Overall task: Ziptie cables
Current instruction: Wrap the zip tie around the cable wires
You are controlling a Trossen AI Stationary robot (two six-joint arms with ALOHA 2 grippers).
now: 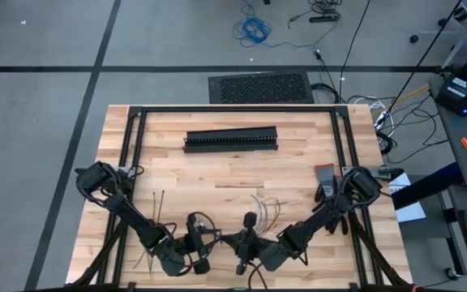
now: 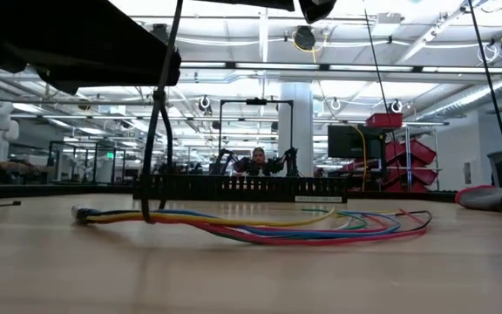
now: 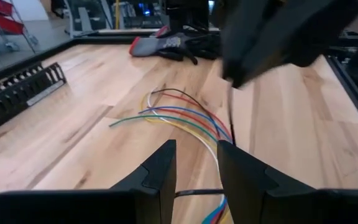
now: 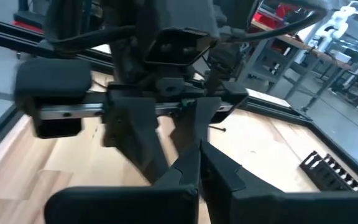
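The cables [image 2: 260, 228], thin multicoloured wires, lie on the wooden table [image 1: 217, 174], fanning out toward the right. A thin dark ziptie [image 2: 152, 148] loops around the bundle near its left end and rises steeply. My left gripper [image 3: 196, 168] hovers at the table's near edge, its fingers a little apart with a thin dark strip [image 3: 197, 192] spanning the gap. My right gripper [image 4: 199, 165] faces it closely, shut on the ziptie. Spare zipties [image 1: 159, 207] lie on the table's left. My left gripper has a thin dark strip [image 3: 197, 192] between its two fingers, reaching from one finger to the other, clear of the table. Which part of the ziptie this is cannot be told. My right gripper pinches the ziptie's upper end [image 3: 230, 87] between its shut fingers. The strip hangs from it, almost straight, down to the cables [image 3: 185, 118].
A long black slotted duct [image 1: 230, 140] lies across the table's far middle. A grey and red glove [image 1: 324, 174] lies at the right, near the right arm's base. Black frame rails [image 1: 132, 146] run along the table's sides. Bare wood lies between the duct and the cables.
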